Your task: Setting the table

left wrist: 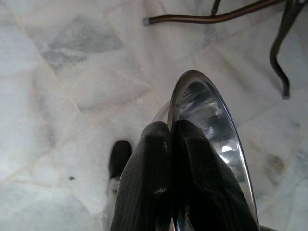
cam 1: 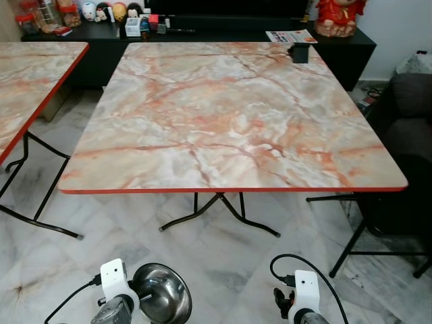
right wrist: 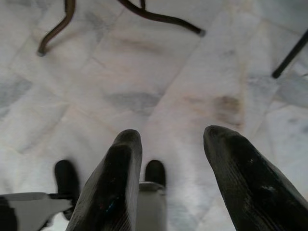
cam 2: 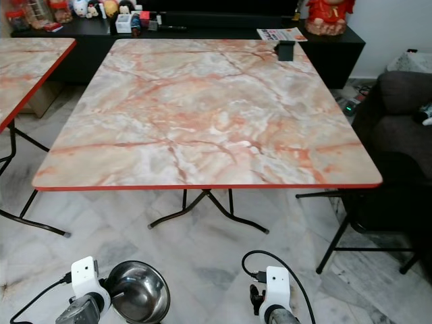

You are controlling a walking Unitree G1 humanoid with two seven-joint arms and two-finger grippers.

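Low at the near left, over the floor: left tool pinched tight on the rim of a steel bowl, one finger on each side of the rim, bowl hanging well below the surface and short of its near red edge. Right tool at the near right, fingers spread apart, holding nothing, pointed down at the tiles. Surface nearly bare; just a small black holder at the far right corner, with a leaflet beyond it on the dark sideboard. Step in hand, by the look of it: carry the bowl up and set it down, so barely begun. To do it well: step closer first, since the near edge lies well ahead; lift the bowl clear above the red edge before moving forward, to avoid clipping the rim from below. Keep the pinch firm, as a thin polished rim probably slips easily. Level the bowl, mouth up, over a near place setting, lower until the base sits flat, then release and draw back. Mind the folding legs under the surface when stepping in.
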